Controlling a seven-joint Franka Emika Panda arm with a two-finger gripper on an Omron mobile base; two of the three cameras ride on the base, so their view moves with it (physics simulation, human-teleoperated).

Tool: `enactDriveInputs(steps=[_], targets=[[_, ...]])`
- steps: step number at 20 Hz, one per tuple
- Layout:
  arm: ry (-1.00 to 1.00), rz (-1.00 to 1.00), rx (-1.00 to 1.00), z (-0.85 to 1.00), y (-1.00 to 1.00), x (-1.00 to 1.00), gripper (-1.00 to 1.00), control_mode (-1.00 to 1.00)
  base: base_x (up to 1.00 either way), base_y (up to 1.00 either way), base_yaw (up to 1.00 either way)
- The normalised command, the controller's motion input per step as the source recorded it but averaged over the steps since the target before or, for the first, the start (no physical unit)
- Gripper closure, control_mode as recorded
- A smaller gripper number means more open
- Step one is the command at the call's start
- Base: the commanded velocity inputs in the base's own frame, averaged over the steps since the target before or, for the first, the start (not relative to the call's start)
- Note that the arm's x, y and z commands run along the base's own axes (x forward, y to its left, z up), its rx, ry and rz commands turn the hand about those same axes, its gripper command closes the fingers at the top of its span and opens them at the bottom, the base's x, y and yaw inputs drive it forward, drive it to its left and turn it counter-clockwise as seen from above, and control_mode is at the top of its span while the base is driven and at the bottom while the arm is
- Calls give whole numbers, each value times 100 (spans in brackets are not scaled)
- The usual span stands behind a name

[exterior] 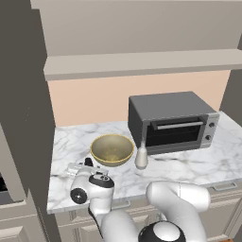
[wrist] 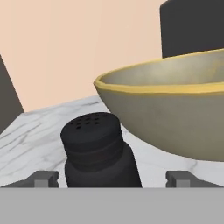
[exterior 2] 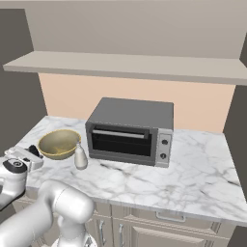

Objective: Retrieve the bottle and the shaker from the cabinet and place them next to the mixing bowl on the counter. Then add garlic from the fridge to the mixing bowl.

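You had the hand (wrist: 112, 179) spread wide around the shaker (wrist: 98, 151), standing lower centre on the surface (wrist: 39, 131) beside the mixing bowl (wrist: 175, 113), likely a release since it belongs there.

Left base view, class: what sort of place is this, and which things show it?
Most likely a kitchen: a toaster oven on a marble counter, a mixing bowl beside it, and a cabinet above.
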Motion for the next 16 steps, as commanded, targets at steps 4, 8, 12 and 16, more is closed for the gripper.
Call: enactDriveInputs(steps=[4,8,12,16], targets=[[0,1,0,40,0,-39,-100,-100,0,0,0],[0,1,0,61,0,-13,-100,-100,0,0,0],[2,0,0,81,-6,0,-100,-100,0,0,0],[4,0,0,83,-6,0,-100,-100,0,0,0]])
